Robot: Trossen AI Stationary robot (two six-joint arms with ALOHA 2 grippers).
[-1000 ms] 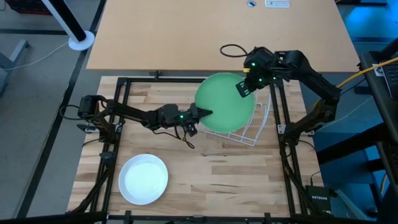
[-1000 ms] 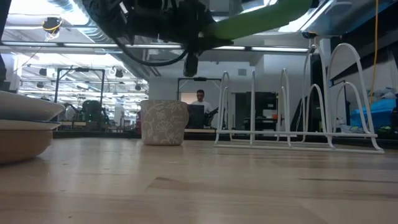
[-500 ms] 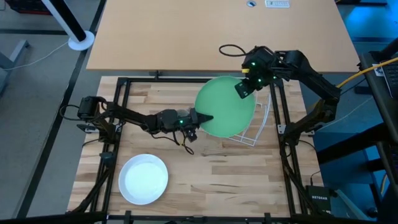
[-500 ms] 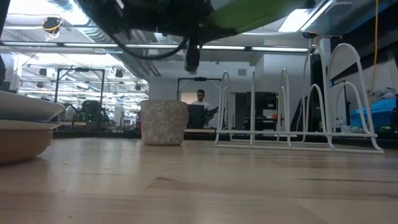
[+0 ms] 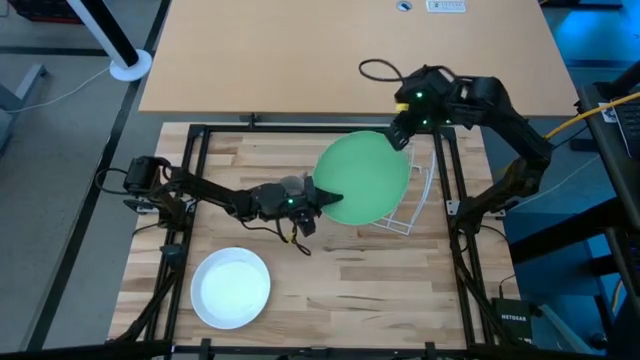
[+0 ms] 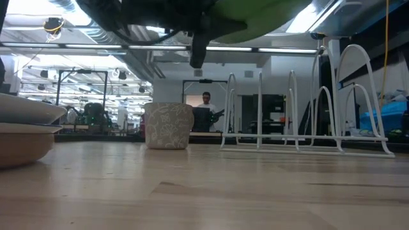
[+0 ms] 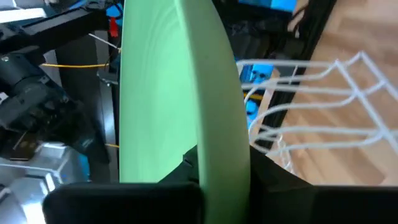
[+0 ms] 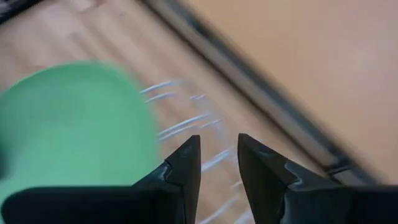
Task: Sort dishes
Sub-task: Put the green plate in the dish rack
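Note:
A green plate (image 5: 362,178) hangs in the air over the white wire rack (image 5: 415,195) at the table's middle right; its underside shows at the top of the low view (image 6: 255,13). My left gripper (image 5: 325,198) is shut on its near-left rim. My right gripper (image 5: 400,135) stands open just above and beyond the plate's far-right rim, touching nothing. A white plate (image 5: 231,288) lies near the front left; in the low view it (image 6: 22,110) rests on a brown-orange plate (image 6: 19,144). My left gripper pinches the green plate's rim (image 7: 217,149) between its two fingers, one finger (image 7: 280,186) on each face. The fingers come in level from the table's left. The plate is lifted clear, roughly flat, above the rack.
The rack's white wire hoops (image 6: 307,121) stand upright at the right. A small grey patterned cup (image 6: 169,126) sits left of the rack. Black frame rails (image 5: 190,170) run along the table's sides. A person sits in the room far behind the table.
My right gripper has opened, let go of the plate's far rim and risen toward the far edge. My left gripper has carried the plate a little toward the near edge, rolling at the wrist.

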